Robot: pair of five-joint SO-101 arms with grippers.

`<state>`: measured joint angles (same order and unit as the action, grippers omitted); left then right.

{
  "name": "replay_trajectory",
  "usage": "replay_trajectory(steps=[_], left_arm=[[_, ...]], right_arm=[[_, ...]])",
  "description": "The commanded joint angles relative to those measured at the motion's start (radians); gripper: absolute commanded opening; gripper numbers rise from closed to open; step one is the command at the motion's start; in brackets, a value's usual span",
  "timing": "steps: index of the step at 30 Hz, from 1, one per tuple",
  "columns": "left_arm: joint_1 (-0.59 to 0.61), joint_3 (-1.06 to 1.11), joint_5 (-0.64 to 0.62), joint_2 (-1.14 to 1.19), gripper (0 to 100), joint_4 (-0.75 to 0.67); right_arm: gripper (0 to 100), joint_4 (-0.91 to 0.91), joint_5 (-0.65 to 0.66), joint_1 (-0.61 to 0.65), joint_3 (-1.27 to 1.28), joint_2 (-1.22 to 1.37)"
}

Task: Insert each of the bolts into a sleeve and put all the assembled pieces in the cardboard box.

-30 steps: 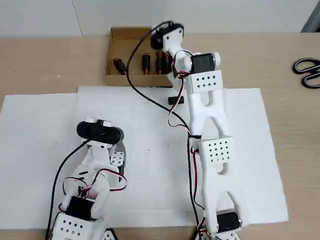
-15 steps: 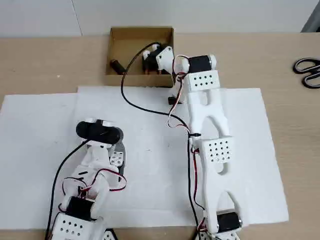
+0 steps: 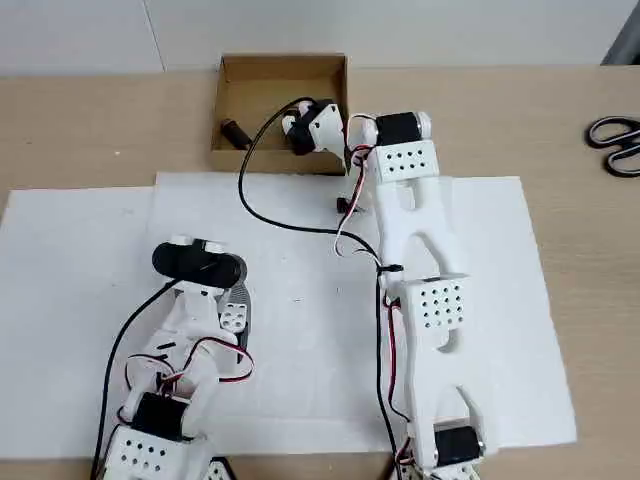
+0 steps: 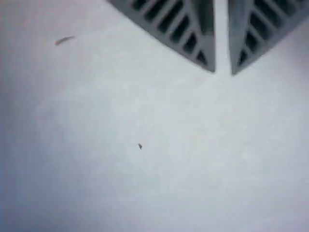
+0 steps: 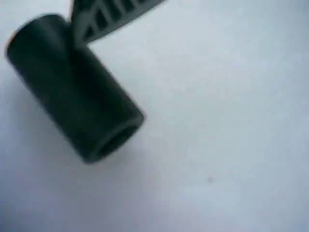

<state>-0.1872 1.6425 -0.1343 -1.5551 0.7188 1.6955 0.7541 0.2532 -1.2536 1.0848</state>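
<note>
Right gripper (image 5: 104, 17) is hovering at the black sleeve (image 5: 72, 87), spread impossible to tell | sleeve is lying just beside it | likely needing its barrel straddled squarely before closing

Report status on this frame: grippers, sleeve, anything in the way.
Left gripper closed to a slit, empty, over paper. Right gripper beside sleeve lying on paper, grip unclear. Nothing blocks the sleeve.

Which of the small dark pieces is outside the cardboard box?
The hollow black sleeve, lying on its side on the white paper by the right arm; the other visible piece lies inside the box.
</note>
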Motion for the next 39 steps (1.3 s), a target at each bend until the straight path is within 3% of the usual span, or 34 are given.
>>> replay_trajectory(steps=[1,15,20,22,39], left_arm=[[0.006,-0.005,0.003,-0.009,1,-0.018],[0.006,-0.005,0.003,-0.009,1,-0.020],[0.006,-0.005,0.003,-0.009,1,-0.020],[0.006,-0.005,0.003,-0.009,1,-0.020],[0.006,-0.005,0.003,-0.009,1,-0.020]], right_arm=[[18.0,0.012,0.011,0.041,0.017,0.010],[17.2,0.022,0.009,0.114,0.014,0.008],[1.5,0.024,0.003,0.119,0.014,0.008],[0.9,0.024,-0.003,0.119,0.014,0.002],[0.2,0.047,-0.267,0.113,-0.198,-0.079]])
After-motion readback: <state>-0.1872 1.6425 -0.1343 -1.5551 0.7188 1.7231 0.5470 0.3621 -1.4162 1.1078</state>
